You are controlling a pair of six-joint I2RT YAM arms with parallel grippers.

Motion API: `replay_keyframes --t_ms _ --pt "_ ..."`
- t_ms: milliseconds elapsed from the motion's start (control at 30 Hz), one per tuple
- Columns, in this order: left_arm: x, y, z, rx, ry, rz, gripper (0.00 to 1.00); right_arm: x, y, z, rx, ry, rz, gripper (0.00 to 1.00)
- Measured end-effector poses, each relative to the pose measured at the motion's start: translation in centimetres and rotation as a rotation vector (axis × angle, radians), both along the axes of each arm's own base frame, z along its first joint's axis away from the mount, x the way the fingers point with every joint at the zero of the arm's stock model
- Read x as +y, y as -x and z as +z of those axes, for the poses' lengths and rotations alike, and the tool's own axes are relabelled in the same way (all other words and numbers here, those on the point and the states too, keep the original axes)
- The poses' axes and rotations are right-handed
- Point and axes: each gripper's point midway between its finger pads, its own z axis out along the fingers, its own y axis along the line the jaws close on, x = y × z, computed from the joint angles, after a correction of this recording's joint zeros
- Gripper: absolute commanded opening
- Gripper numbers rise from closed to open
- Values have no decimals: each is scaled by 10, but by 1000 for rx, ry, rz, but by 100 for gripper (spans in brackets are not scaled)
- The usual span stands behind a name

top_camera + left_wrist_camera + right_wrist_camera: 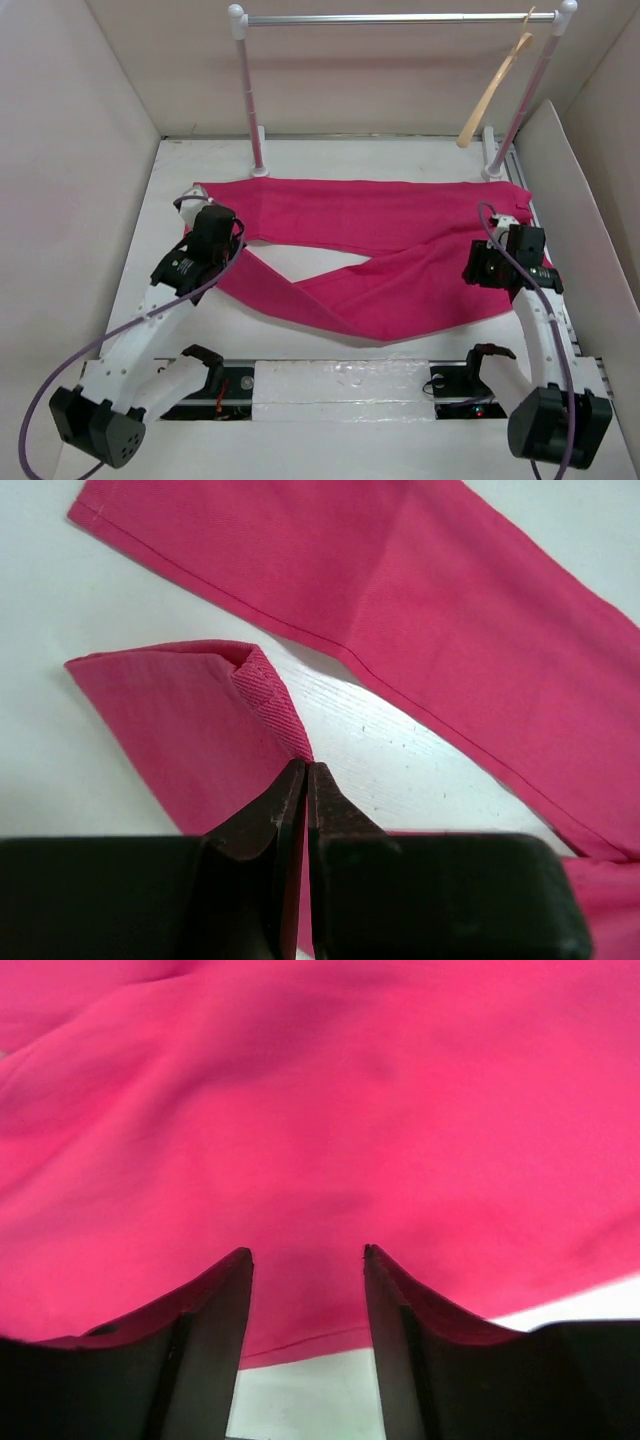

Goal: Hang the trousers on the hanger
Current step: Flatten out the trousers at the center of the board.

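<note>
The left gripper (305, 772) has its fingers pressed together, pinching a turned-over edge of the trousers (380, 230). The fabric folds up right at the tips and shows its woven inner side. Beyond that fold lies a strip of bare white counter (330, 155), then the other leg running past as a flat band with a stitched seam. This gripper sits near the left edge of the counter, at the left end of the garment.

The right gripper (305, 1252) has its fingers apart, hovering low over a smooth spread of the pink cloth. A sliver of counter shows just beneath the tips. It is close to the right edge, over the right end of the garment.

The trousers lie across the middle of the counter from left to right. One leg runs along the far side and the other lies on the near side of it, slanting toward the near edge.

The hanger (495, 95) hangs tilted from the right end of the rail (400, 18), above the far right corner, well apart from the trousers.
</note>
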Motion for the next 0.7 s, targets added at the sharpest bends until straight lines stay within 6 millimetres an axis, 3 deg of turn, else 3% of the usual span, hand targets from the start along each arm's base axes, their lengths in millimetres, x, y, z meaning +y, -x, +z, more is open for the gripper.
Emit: replay_keyframes --t_ms 200,400,567,700 --pt "13 26 27 -70 23 5 0 -71 3 -18 113 -45 -385 48" --pt "26 36 65 -179 13 11 0 -146 36 -42 211 -91 -813 52" --pt "42 45 79 -237 -48 28 0 -172 62 -62 295 -111 -969 56" --pt "52 49 84 -260 -94 43 0 -180 62 -71 339 -113 -988 57"
